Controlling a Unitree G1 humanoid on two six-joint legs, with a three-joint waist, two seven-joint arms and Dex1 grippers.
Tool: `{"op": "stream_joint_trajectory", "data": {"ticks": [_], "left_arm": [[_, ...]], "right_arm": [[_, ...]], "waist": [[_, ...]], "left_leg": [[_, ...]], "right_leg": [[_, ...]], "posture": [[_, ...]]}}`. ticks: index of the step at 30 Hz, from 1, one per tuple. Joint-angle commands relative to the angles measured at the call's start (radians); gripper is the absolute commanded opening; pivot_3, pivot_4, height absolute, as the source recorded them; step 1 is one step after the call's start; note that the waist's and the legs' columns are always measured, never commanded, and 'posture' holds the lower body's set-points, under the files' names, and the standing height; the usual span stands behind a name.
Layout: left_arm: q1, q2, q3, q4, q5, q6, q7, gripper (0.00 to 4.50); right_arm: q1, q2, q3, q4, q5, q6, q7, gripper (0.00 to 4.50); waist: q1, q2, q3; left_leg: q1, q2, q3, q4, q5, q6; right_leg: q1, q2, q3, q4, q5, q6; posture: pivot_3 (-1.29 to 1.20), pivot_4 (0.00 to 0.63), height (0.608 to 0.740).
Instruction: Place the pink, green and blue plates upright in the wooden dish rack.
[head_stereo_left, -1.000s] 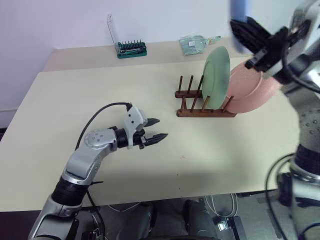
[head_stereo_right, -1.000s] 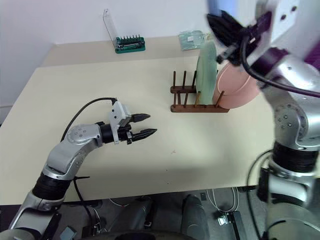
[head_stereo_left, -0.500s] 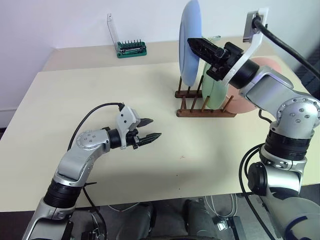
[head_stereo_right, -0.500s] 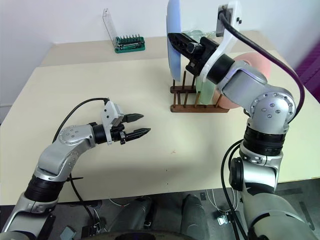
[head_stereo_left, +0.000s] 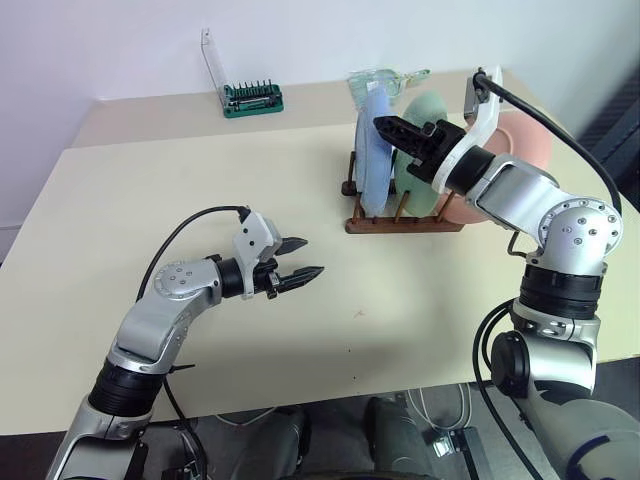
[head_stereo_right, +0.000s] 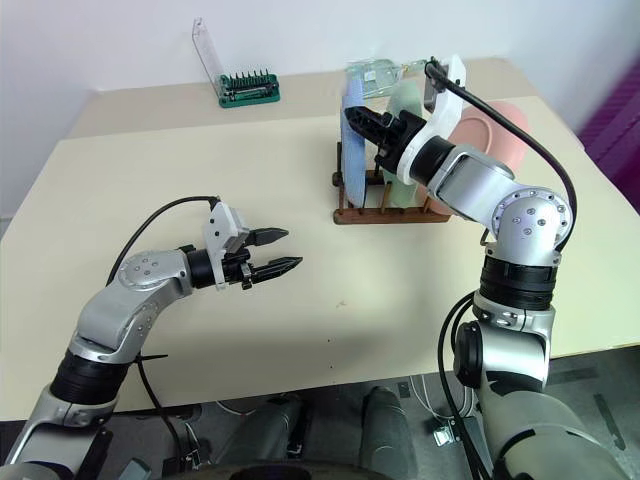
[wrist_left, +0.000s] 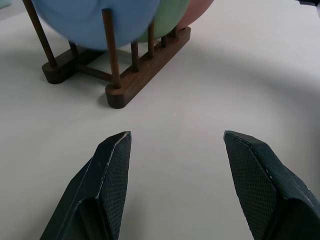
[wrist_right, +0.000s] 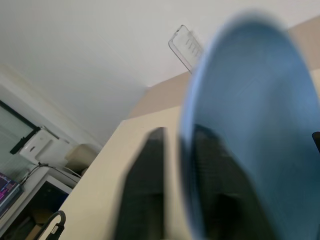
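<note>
A: Where does the blue plate stand relative to the right gripper?

B: Its rim runs between that gripper's two black fingers, one on each face. The plate stands on edge in the end slot of the wooden dish rack, the slot farthest from the pink plate. The right wrist view shows a slight gap between fingers and rim, but it is blurred; the grip is loosening.

A: And the plate's axis?

B: The disc is roughly upright, leaning a little, its flat faces turned along the rack's rails. The gripper reaches in across the green plate, which stands just to the right of the blue one, with the pink plate beyond that.

A: So what does the coming move depend on?

B: Probably on the fingers backing straight off along the line they point, away from the rim, without dragging it sideways; the pegs look thin and the plate could tip.

A: The left gripper?

B: It hovers over the bare table, fingers spread with nothing between them, well apart from the rack, which lies ahead of it. The right arm is plainly nearer.
</note>
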Motion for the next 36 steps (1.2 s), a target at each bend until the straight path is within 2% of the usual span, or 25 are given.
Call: {"op": "stream_joint_trajectory", "data": {"ticks": [1, 2, 6, 9, 15, 17, 19, 22, 23, 26, 29, 33, 36], "left_arm": [[-0.007, -0.002, 0.011, -0.041, -0.012, -0.006, 0.000, 3.03], [-0.006, -0.002, 0.011, -0.041, -0.012, -0.006, 0.000, 3.03], [-0.002, -0.005, 0.010, -0.046, -0.011, -0.006, 0.001, 3.03], [0.002, -0.010, 0.009, -0.052, -0.013, -0.002, 0.004, 3.03], [0.005, -0.017, 0.001, -0.055, -0.012, 0.000, 0.001, 3.03], [0.003, -0.020, -0.001, -0.053, -0.011, 0.000, 0.000, 3.03], [0.001, -0.020, -0.003, -0.050, -0.013, -0.001, -0.006, 3.03], [0.001, -0.018, -0.014, -0.045, -0.014, -0.007, -0.024, 3.03], [0.001, -0.018, -0.016, -0.042, -0.015, -0.008, -0.028, 3.03], [-0.016, -0.032, -0.018, -0.038, -0.037, -0.004, -0.051, 3.03], [-0.026, -0.040, -0.013, -0.042, -0.053, 0.005, -0.061, 3.03], [-0.035, -0.044, -0.011, -0.064, -0.073, 0.018, -0.066, 3.03], [-0.028, -0.042, -0.014, -0.074, -0.069, 0.025, -0.056, 3.03]], "right_arm": [[-0.028, -0.026, 0.021, -0.051, -0.065, -0.024, 0.032, 2.92], [-0.029, -0.040, 0.035, -0.064, -0.095, -0.031, 0.054, 3.34], [-0.035, -0.106, 0.091, -0.116, -0.195, -0.044, 0.139, 3.34], [-0.029, -0.225, 0.144, -0.215, -0.303, -0.087, 0.265, 3.34], [0.029, -0.379, 0.106, -0.300, -0.432, -0.164, 0.377, 3.34], [0.097, -0.455, -0.020, -0.337, -0.399, -0.184, 0.472, 2.81], [0.194, -0.547, -0.158, -0.336, -0.393, -0.180, 0.548, 2.01], [0.396, -0.668, -0.249, -0.257, -0.560, -0.227, 0.591, 0.43], [0.456, -0.694, -0.263, -0.240, -0.606, -0.245, 0.607, 0.03], [0.624, -0.742, -0.216, -0.179, -0.764, -0.362, 0.657, 0.03], [0.666, -0.750, -0.157, -0.125, -0.855, -0.448, 0.684, 0.03], [0.554, -0.689, 0.010, 0.048, -0.985, -0.591, 0.675, 0.03], [0.469, -0.649, 0.057, 0.121, -1.018, -0.654, 0.696, 0.03]], "waist": [[0.000, 0.000, 0.000], [0.000, 0.000, 0.000], [0.002, 0.000, 0.000], [0.004, 0.000, 0.000], [0.005, -0.001, 0.000], [0.008, -0.001, 0.000], [0.025, -0.001, 0.000], [0.034, -0.001, 0.000], [0.034, -0.001, 0.000], [0.029, -0.001, 0.000], [0.018, 0.002, 0.000], [0.000, 0.001, 0.000], [0.002, 0.001, 0.001]], "left_leg": [[0.000, 0.000, 0.000, 0.000, 0.000, 0.000], [0.000, 0.000, 0.000, 0.000, 0.000, 0.000], [0.000, 0.000, 0.001, 0.000, 0.000, 0.000], [0.000, 0.000, 0.001, 0.000, 0.000, 0.000], [0.000, 0.000, 0.001, 0.000, 0.000, 0.000], [0.000, 0.000, 0.001, 0.000, 0.000, 0.000], [-0.002, 0.000, 0.000, 0.000, 0.000, 0.001], [-0.001, 0.000, 0.002, 0.001, -0.001, 0.002], [0.000, 0.000, 0.003, 0.002, -0.001, 0.002], [0.002, 0.001, 0.006, 0.002, -0.001, 0.002], [0.003, 0.002, 0.012, 0.002, -0.001, 0.002], [0.003, 0.003, 0.013, 0.002, -0.001, 0.002], [0.003, 0.003, 0.015, 0.002, -0.002, 0.003]], "right_leg": [[0.000, 0.000, 0.000, 0.000, 0.000, 0.000], [0.000, 0.000, 0.000, 0.000, 0.000, 0.000], [0.000, 0.000, 0.000, 0.000, 0.000, 0.000], [0.000, 0.000, 0.000, -0.001, 0.000, 0.000], [0.000, 0.000, 0.000, -0.002, 0.000, 0.000], [0.000, 0.000, 0.000, -0.002, 0.000, 0.000], [0.000, 0.000, -0.001, -0.003, 0.000, 0.000], [0.001, -0.001, -0.001, -0.004, 0.000, 0.000], [0.002, -0.001, -0.001, -0.005, 0.000, 0.000], [0.004, -0.001, 0.000, -0.004, 0.000, 0.000], [0.001, -0.001, 0.003, -0.001, 0.000, 0.000], [0.001, 0.000, 0.004, -0.001, 0.000, 0.000], [0.001, -0.001, 0.004, -0.001, 0.000, 0.000]], "posture": [[0.00, 0.150, 0.740], [0.00, 0.150, 0.740], [0.00, 0.150, 0.740], [0.00, 0.150, 0.740], [0.00, 0.150, 0.740], [0.00, 0.150, 0.740], [0.00, 0.150, 0.740], [0.00, 0.150, 0.740], [0.00, 0.150, 0.740], [0.00, 0.150, 0.740], [0.00, 0.150, 0.740], [0.00, 0.150, 0.740], [0.00, 0.150, 0.740]]}}
